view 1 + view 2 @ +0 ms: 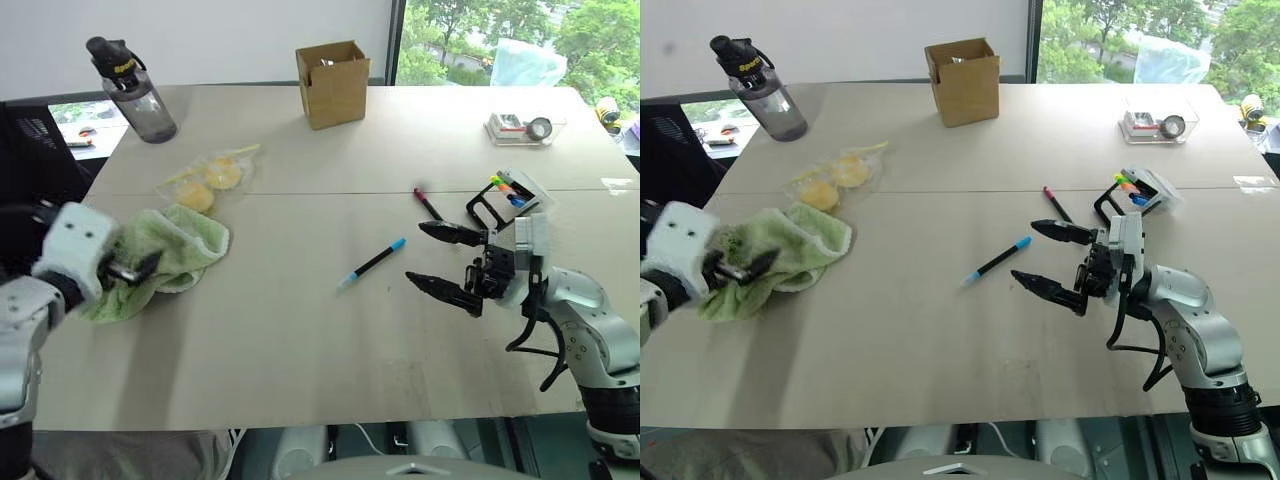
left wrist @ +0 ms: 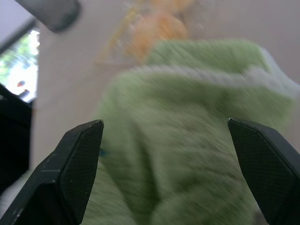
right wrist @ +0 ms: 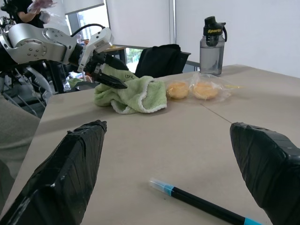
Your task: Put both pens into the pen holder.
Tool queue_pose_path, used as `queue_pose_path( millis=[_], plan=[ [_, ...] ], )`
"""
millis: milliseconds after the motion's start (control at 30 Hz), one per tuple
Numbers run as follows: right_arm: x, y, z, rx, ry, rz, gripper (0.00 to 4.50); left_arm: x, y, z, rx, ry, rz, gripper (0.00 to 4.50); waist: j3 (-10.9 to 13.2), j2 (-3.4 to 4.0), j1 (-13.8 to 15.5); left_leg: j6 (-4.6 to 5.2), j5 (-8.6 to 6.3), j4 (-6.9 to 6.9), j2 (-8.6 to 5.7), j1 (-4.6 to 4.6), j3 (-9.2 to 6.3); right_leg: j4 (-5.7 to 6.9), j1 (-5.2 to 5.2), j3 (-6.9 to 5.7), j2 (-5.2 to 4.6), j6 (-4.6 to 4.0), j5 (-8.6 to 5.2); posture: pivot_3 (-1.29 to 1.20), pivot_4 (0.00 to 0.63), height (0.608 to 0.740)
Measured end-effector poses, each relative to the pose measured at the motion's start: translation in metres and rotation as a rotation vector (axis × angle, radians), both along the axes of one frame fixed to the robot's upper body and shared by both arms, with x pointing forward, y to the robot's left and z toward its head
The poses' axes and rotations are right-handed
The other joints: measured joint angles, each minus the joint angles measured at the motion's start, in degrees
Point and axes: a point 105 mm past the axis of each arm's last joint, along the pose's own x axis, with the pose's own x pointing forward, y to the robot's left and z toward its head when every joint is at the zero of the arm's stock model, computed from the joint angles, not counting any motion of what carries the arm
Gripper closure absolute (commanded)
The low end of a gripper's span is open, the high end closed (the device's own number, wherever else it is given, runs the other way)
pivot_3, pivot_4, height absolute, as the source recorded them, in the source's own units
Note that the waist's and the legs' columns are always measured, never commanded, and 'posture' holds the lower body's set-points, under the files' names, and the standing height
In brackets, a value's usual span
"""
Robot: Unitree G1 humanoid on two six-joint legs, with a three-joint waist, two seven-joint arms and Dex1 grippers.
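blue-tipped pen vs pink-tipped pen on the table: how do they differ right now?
The blue-tipped pen lies in the open middle of the table, while the pink-tipped pen lies farther back, close beside the pen holder. The blue-tipped pen shows its whole length; the pink-tipped pen's near end runs behind the right end effector. Their slants run opposite ways. Both are slim, black-bodied, flat on the table and outside the holder.

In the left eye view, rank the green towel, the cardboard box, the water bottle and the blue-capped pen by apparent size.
1. green towel
2. cardboard box and water bottle: alike, unranked; both sit farther from the camera
3. blue-capped pen
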Motion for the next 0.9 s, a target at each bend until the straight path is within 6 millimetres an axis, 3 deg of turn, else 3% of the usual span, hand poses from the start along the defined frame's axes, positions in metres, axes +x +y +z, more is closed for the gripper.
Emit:
queue_pose_path(
  millis=[67, 133, 167, 367, 433, 533, 700, 900],
  plan=[
    [-0.001, 0.0, -0.001, -0.002, 0.005, 0.008, 0.0, 0.001, -0.01, 0.006, -0.005, -0.018, -0.05, 0.12, 0.01, 0.02, 0.1, -0.01, 0.01, -0.03, 0.0, 0.0, 0.01, 0.01, 0.0, -0.01, -0.03, -0.01, -0.01, 0.0, 0.15, 0.736],
    [-0.003, -0.001, -0.003, -0.015, 0.018, 0.02, 0.0, 0.002, -0.041, 0.009, -0.023, -0.031, -0.193, 0.12, 0.0, 0.06, 0.1, 0.0, 0.01, -0.05, -0.01, 0.0, 0.03, -0.02, 0.0, -0.01, -0.06, -0.01, -0.01, 0.0, 0.15, 0.736],
    [-0.003, 0.0, -0.004, -0.016, 0.02, 0.023, 0.0, 0.003, -0.066, 0.004, -0.06, -0.035, -0.296, 0.12, 0.01, 0.08, 0.03, 0.0, 0.01, -0.05, -0.01, -0.01, 0.04, -0.03, 0.0, -0.01, -0.06, -0.01, -0.01, 0.0, 0.15, 0.736],
    [-0.006, -0.001, -0.008, -0.024, 0.037, 0.03, 0.0, 0.008, -0.157, -0.011, -0.264, -0.067, -0.62, 0.12, 0.01, 0.07, 0.1, 0.02, 0.03, -0.04, -0.02, -0.03, 0.05, 0.02, -0.01, -0.01, 0.03, 0.16, 0.09, 0.0, 0.15, 0.736],
    [-0.005, -0.004, -0.012, -0.05, 0.037, 0.017, 0.0, 0.008, -0.182, -0.013, -0.328, -0.057, -0.7, 0.12, 0.0, 0.07, 0.14, 0.04, 0.03, -0.01, -0.03, -0.02, 0.06, 0.02, 0.02, -0.01, 0.07, 0.17, 0.1, 0.0, 0.15, 0.736],
    [-0.002, -0.014, -0.023, -0.098, 0.049, -0.04, 0.0, 0.007, -0.219, -0.033, -0.395, 0.003, -0.801, 0.12, 0.0, 0.07, 0.21, 0.06, 0.03, 0.09, -0.05, 0.0, 0.09, 0.03, 0.1, 0.01, 0.19, 0.19, 0.1, 0.0, 0.15, 0.736],
    [-0.006, -0.032, -0.045, -0.168, 0.088, -0.125, 0.0, 0.021, -0.251, -0.071, -0.407, 0.121, -0.819, 0.12, 0.01, 0.07, 0.95, 0.09, 0.02, 0.49, 0.04, 0.02, 0.06, 0.19, 0.21, 0.06, 0.59, 0.21, 0.09, 0.0, 0.15, 0.736],
    [-0.007, -0.045, -0.048, -0.178, 0.086, -0.229, 0.0, 0.043, -0.257, -0.098, -0.263, 0.143, -0.781, 0.12, 0.01, 0.05, 1.03, 0.1, 0.01, 0.59, 0.04, 0.19, 0.06, 0.2, 0.43, 0.14, 0.86, 0.23, 0.08, 0.0, 0.15, 0.736]
  ],
)
